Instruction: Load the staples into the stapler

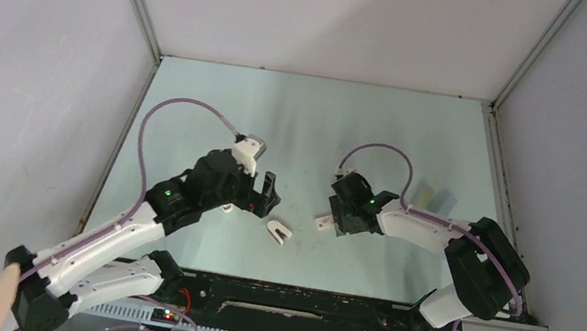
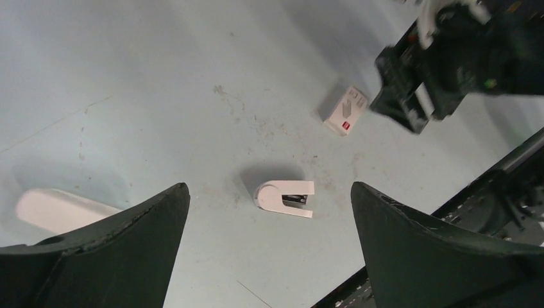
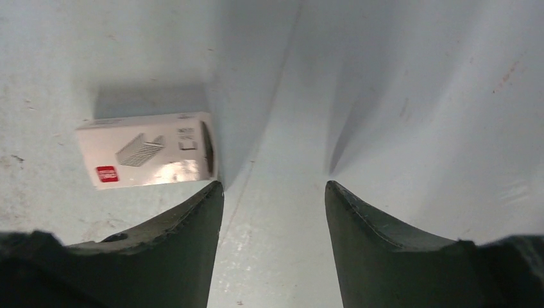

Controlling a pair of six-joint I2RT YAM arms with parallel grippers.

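Observation:
The stapler (image 1: 280,231) is a small white U-shaped piece lying on the table; in the left wrist view (image 2: 285,197) it lies on its side with dark metal in its slot. The staples box (image 1: 323,221) is white with a red mark and lies to its right, also in the left wrist view (image 2: 345,110) and the right wrist view (image 3: 147,149). My left gripper (image 1: 269,197) (image 2: 268,187) is open and empty, held above the stapler. My right gripper (image 1: 337,222) (image 3: 272,192) is open and empty, low over the table, with the box just outside its left finger.
A pale block (image 1: 424,196) stands behind the right arm. A white rounded object (image 2: 61,208) lies on the table by my left gripper's left finger. The black base rail (image 1: 296,302) runs along the near edge. Grey walls enclose the table.

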